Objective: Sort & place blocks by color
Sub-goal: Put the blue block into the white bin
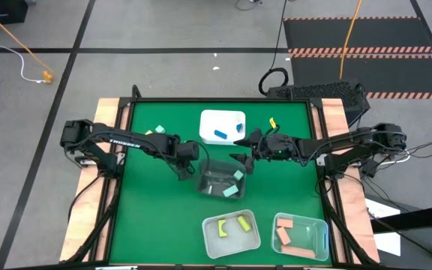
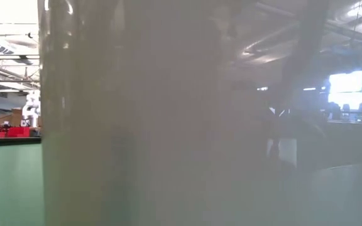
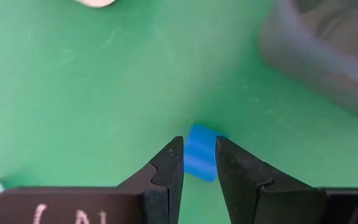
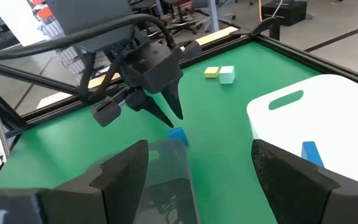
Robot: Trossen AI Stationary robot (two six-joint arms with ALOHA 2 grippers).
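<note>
L gripper [image 3: 199, 163] sits low over the green mat w/ its fingers [image 3: 168, 168] slightly parted, above a small blue block [image 3: 200, 151] that lies on the mat just beside the dark tub [image 1: 217, 180]; the tips are not yet down around it, so not a grip so far. The block looks like a stiff, light, smooth-faced cube: probably easy to lift, little force needed, but slick faces could let it twist or pop out if pinched off-centre, so best taken across two flat opposite sides, mid-height, jaws square to it. Room is tight on one side: the dark tub's wall is near, so a straight-up lift seems safer than a sideways drag. R gripper [image 4: 197, 180] hovers over that same tub w/ fingers spread wide, holding nothing, close to the L one, so the two arms could clash if both move inward. Farther on, the white tub [image 1: 208, 127] already holds blue pieces and is prob. the goal; the path there across the mat looks open. A yellow block [image 4: 211, 73] and a mint block [image 4: 227, 74] lie close together near the far mat edge. Clear tubs w/ yellow [image 1: 252, 238] and pink [image 1: 319, 234] sit on the other side, well apart.
</note>
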